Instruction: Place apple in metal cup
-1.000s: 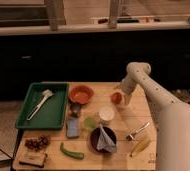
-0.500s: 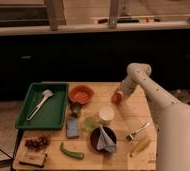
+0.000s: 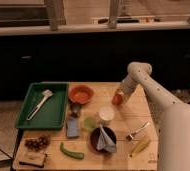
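The apple (image 3: 117, 99) is a small orange-red fruit on the right part of the wooden table (image 3: 138, 112). My gripper (image 3: 120, 93) is right over the apple, reaching down from the white arm (image 3: 153, 92), and touches or nearly touches its top. The metal cup (image 3: 75, 108) is a small grey cup just in front of the orange bowl (image 3: 81, 94), to the left of the apple and apart from it.
A green tray (image 3: 55, 112) holding a utensil lies at the left. A white cup (image 3: 106, 115), a green cup (image 3: 89, 123), a blue sponge (image 3: 73, 128) and a dark bowl (image 3: 95, 145) with a cloth stand mid-table. Grapes (image 3: 36, 143), a green pepper (image 3: 71, 151), metal tongs (image 3: 137, 131) and a banana (image 3: 140, 146) lie near the front.
The gripper and the apple have barely shifted, slightly down and right. Nothing else has moved.
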Controlling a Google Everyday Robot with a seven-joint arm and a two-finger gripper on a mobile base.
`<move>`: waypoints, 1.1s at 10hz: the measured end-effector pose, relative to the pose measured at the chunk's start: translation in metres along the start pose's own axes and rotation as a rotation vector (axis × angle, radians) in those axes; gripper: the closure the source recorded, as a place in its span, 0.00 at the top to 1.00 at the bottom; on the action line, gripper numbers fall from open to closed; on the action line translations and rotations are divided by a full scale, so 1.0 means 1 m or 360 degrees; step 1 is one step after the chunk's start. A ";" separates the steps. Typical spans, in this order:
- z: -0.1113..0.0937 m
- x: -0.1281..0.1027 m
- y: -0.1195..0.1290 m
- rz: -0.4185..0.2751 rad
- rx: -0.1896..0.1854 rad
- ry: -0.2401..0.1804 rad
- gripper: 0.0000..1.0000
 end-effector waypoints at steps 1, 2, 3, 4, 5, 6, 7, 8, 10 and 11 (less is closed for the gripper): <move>-0.006 -0.002 -0.002 -0.0015 0.0015 0.0001 0.00; -0.013 -0.003 -0.003 -0.0030 0.0036 0.0002 0.00; -0.020 -0.005 -0.005 -0.0043 0.0053 0.0001 0.00; -0.025 -0.006 -0.006 -0.0057 0.0068 -0.0002 0.00; -0.033 -0.009 -0.011 -0.0083 0.0089 -0.0006 0.00; -0.038 -0.012 -0.014 -0.0102 0.0099 -0.0009 0.00; -0.042 -0.015 -0.017 -0.0127 0.0110 -0.0013 0.00; -0.047 -0.019 -0.021 -0.0156 0.0117 -0.0021 0.00; -0.055 -0.024 -0.026 -0.0195 0.0139 -0.0035 0.00; -0.060 -0.028 -0.030 -0.0221 0.0155 -0.0046 0.00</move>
